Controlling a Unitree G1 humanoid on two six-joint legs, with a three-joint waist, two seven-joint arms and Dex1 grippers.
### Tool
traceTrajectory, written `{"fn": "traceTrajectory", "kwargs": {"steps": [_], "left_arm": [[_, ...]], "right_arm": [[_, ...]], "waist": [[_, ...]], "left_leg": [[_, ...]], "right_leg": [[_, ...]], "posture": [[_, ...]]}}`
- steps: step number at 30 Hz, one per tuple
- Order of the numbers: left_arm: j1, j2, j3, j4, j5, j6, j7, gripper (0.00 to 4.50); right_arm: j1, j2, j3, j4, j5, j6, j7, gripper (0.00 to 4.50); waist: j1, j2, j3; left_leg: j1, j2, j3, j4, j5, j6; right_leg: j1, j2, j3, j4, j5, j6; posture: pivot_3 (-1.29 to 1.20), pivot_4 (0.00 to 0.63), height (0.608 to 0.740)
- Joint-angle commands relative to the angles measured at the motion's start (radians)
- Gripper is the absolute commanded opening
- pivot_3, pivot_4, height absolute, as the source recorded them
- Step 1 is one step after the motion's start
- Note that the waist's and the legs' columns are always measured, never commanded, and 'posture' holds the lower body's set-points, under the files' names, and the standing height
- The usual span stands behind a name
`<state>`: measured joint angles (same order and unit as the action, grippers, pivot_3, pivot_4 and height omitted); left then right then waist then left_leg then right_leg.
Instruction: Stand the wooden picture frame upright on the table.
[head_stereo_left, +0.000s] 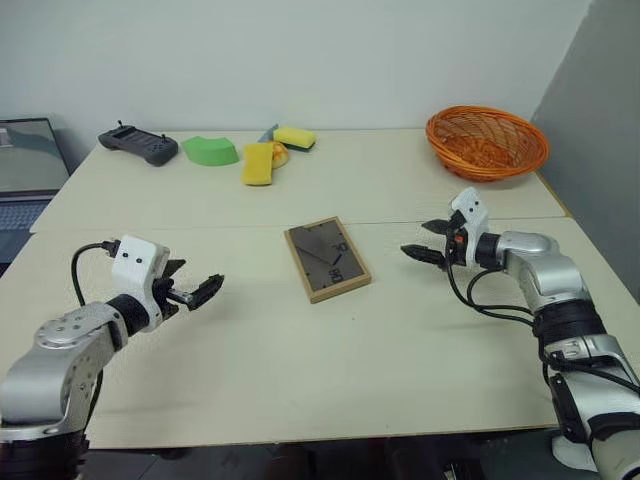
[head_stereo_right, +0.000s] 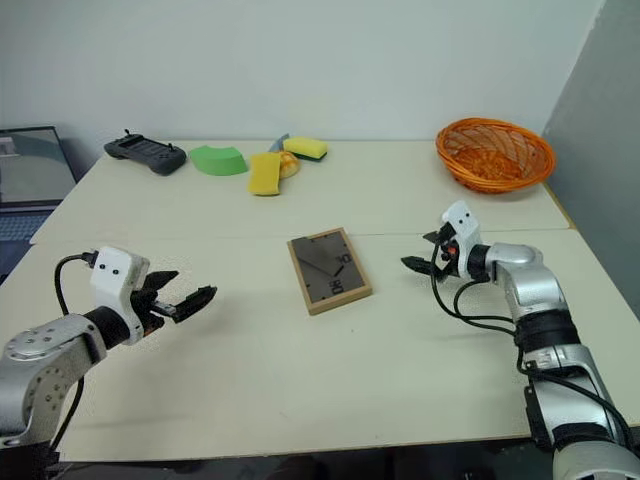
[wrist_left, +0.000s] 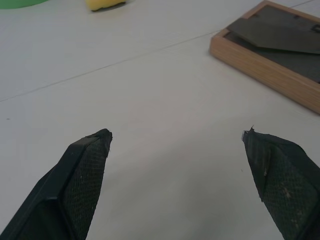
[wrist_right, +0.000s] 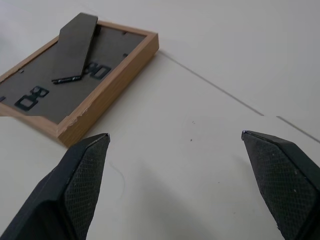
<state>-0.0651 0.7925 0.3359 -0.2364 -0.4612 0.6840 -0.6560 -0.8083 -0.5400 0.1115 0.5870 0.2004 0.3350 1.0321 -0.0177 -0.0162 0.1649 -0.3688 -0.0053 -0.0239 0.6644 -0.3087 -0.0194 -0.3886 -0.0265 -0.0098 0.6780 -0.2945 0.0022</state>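
The wooden picture frame (head_stereo_left: 327, 259) has a light wood border around a dark grey-brown back with black marks, and it lies on the pale cream table (head_stereo_left: 300, 360), which has a thin seam line across its middle. The left gripper (head_stereo_left: 196, 292) and the right gripper (head_stereo_left: 431, 241) have black fingers with a fine cross-hatch pattern on the pads, and a white block sits behind each. At the far side are an orange woven basket (head_stereo_left: 487, 142), a green sponge (head_stereo_left: 211, 150), yellow sponges (head_stereo_left: 258, 163) and a dark grey controller (head_stereo_left: 138, 146).
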Motion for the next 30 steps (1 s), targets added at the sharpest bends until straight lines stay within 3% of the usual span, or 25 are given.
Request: {"fn": "traceTrajectory", "kwargs": {"steps": [1,22,24,30], "left_arm": [[-0.025,0.009,0.007,0.021,0.035,-0.068,-0.002,4.46],[-0.086,-0.014,-0.024,0.026,0.035,-0.044,0.026,4.46],[-0.094,-0.021,-0.029,0.03,0.03,-0.05,0.021,4.5],[-0.167,-0.062,-0.099,0.124,0.093,-0.125,0.044,3.37]], "right_arm": [[-0.057,-0.001,-0.002,0.037,-0.022,-0.066,0.033,4.5],[-0.118,0.033,-0.011,0.157,-0.07,-0.154,0.06,4.5],[-0.125,0.039,-0.014,0.167,-0.063,-0.152,0.075,4.14],[-0.154,0.068,0.001,0.233,-0.097,-0.221,0.049,2.86]], "waist": [[-0.001,0.0,0.0],[-0.01,0.0,0.0],[-0.01,0.0,0.0],[-0.01,0.0,0.0]], "left_leg": [[0.0,0.0,0.0,0.0,0.0,0.0],[0.0,0.0,0.0,0.001,0.0,0.001],[0.0,0.0,0.0,0.001,0.0,0.0],[0.0,0.0,0.0,0.001,0.0,0.0]], "right_leg": [[0.0,0.0,0.0,0.0,0.0,0.0],[0.0,-0.001,-0.001,0.002,0.0,0.0],[0.0,-0.001,-0.001,0.002,0.0,0.0],[0.0,-0.001,-0.001,0.002,0.0,0.0]], "posture": [[0.0,0.15,0.74],[0.0,0.15,0.74],[0.0,0.15,0.74],[0.0,0.15,0.74]]}}
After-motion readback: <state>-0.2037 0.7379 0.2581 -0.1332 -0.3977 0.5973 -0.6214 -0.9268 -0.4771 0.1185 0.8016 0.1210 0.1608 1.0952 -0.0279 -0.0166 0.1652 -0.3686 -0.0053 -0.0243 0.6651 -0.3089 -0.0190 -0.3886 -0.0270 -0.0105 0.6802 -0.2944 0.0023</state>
